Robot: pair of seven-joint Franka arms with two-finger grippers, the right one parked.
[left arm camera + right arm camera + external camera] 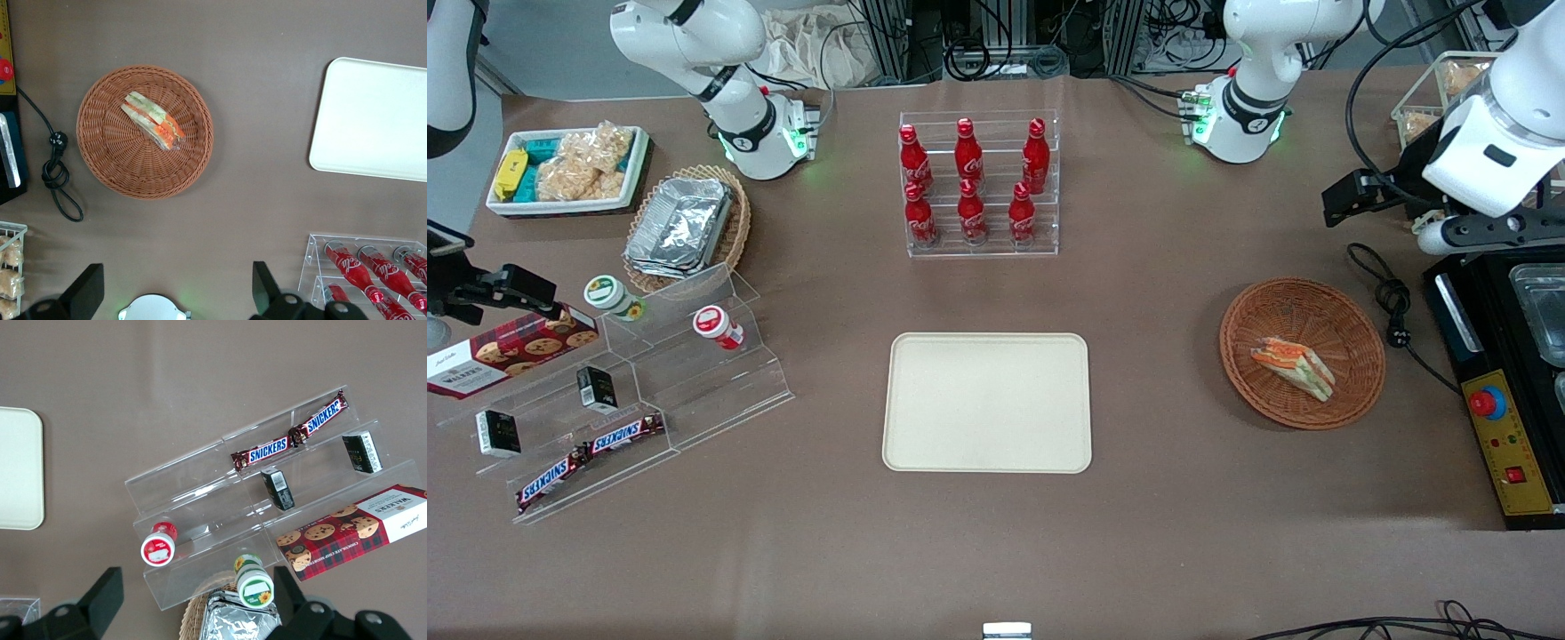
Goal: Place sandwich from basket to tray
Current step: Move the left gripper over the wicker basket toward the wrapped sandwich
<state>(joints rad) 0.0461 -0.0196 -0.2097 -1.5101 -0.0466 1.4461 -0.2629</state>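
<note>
Clear-wrapped triangular sandwich (152, 120) lying in round reddish-brown wicker basket (107, 167), cream rectangular tray (987, 444) bare on brown desk (1156, 373); left gripper (177, 293) high above desk near the basket, jaws wide open, holding nothing, ready for descent.

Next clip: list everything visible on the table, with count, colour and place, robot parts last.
sandwich: one, white bread with orange and green filling, in the basket
basket: one, reddish-brown wicker, toward the working arm's end
tray: one, cream, mid-table, bare
cola bottles: six, red, in a clear rack farther from the camera than the tray
Snickers bars: two, brown, on the clear stepped stand
cookie box: one, red tartan, on that stand
foil trays: stack, silver, in a tan wicker basket
snack bin: one, white, toward the parked arm's end
tool: left arm's, black fingers open, high above the table near the basket
</note>
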